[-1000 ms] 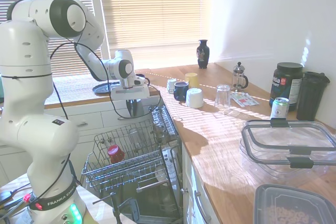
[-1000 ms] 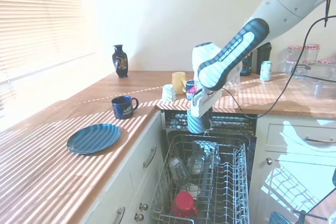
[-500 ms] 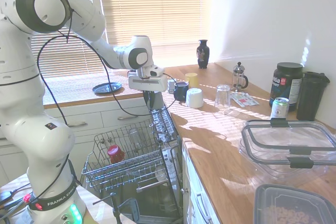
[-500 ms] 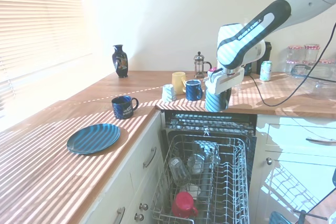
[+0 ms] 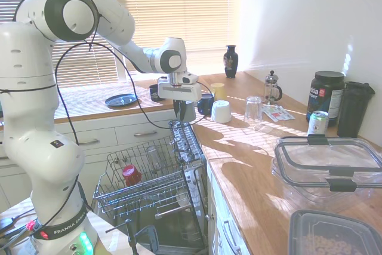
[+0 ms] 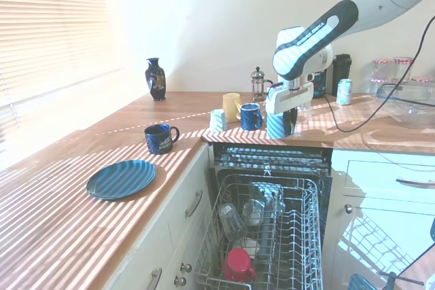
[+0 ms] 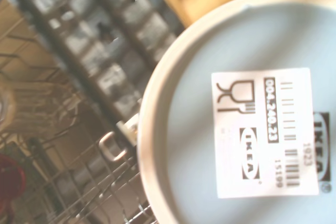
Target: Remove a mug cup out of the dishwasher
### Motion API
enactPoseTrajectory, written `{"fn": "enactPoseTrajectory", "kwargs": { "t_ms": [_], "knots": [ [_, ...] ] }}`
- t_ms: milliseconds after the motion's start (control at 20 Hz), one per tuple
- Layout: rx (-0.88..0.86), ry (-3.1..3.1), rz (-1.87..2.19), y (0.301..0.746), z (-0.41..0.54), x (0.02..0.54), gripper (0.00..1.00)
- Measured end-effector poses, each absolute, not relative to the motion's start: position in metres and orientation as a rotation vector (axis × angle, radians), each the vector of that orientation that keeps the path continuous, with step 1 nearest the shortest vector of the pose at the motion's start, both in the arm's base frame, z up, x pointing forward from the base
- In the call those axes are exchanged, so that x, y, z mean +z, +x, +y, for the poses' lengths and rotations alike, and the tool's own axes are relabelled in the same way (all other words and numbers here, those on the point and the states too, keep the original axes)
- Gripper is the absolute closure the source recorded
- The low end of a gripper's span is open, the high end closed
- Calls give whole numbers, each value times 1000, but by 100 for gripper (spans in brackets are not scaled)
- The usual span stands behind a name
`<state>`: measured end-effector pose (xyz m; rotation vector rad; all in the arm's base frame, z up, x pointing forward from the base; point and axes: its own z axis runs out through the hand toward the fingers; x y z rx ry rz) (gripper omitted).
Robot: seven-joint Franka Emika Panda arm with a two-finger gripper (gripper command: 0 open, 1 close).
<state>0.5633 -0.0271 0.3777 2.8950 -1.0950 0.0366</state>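
Gripper [image 6: 281,124]: we have it clamped on the mug [image 6: 279,127], held base-up.
Position: we hang above the worktop [image 6: 353,137] edge, past the dishwasher [image 6: 272,232] rack.
Next: straight down to set it.

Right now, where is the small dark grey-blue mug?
The dark grey-blue mug hangs in the gripper over the wooden counter's edge, just behind the open dishwasher rack, beside the upturned white cup.

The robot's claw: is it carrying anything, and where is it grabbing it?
Yes. The gripper holds the grey-blue mug cup upside down, base up, by the handle at its side; the exact finger contact cannot be made out.
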Motion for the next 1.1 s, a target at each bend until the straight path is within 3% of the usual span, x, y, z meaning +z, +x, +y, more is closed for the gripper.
{"fn": "enactPoseTrajectory", "kwargs": {
  "t_ms": [450,500,1100],
  "knots": [
    [-36,2856,-1134,623,-67,352,100],
    [-44,2857,-1140,627,-70,353,0],
    [-127,2840,-1186,639,-72,347,0]
  ]
}}
